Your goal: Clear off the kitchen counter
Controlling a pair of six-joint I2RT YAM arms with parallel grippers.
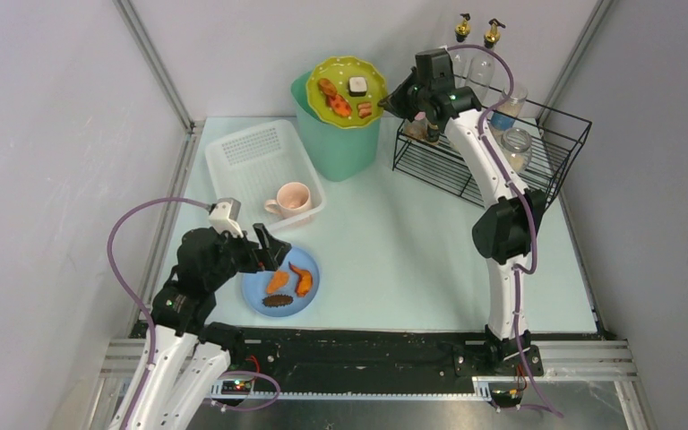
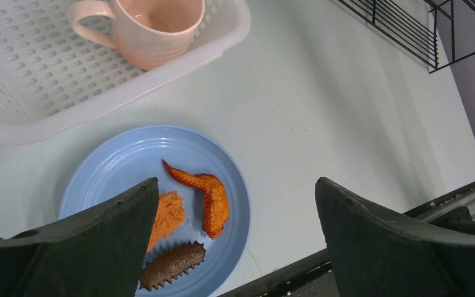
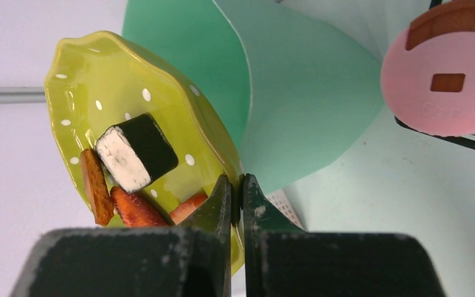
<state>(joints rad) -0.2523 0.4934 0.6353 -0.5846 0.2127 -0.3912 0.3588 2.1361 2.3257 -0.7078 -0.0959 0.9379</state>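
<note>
The pale mint kitchen counter (image 1: 412,242) carries a blue plate (image 1: 255,291) at the near left, with an orange wing, an orange lump and a dark spiky piece on it. My left gripper (image 1: 269,251) is open high above that blue plate (image 2: 120,164), empty. My right gripper (image 1: 392,100) is shut on the rim of a yellow-green plate (image 1: 345,76), held tilted over the green bin (image 1: 336,139). In the right wrist view the yellow-green plate (image 3: 93,93) holds a black-and-white sushi piece (image 3: 136,151) and orange food pieces, sliding low.
A white perforated basket (image 1: 255,157) holds a pink mug (image 1: 291,202) at the back left. A black wire rack (image 1: 555,134) with jars and bottles stands at the back right. A pink lid (image 3: 442,80) shows in the right wrist view.
</note>
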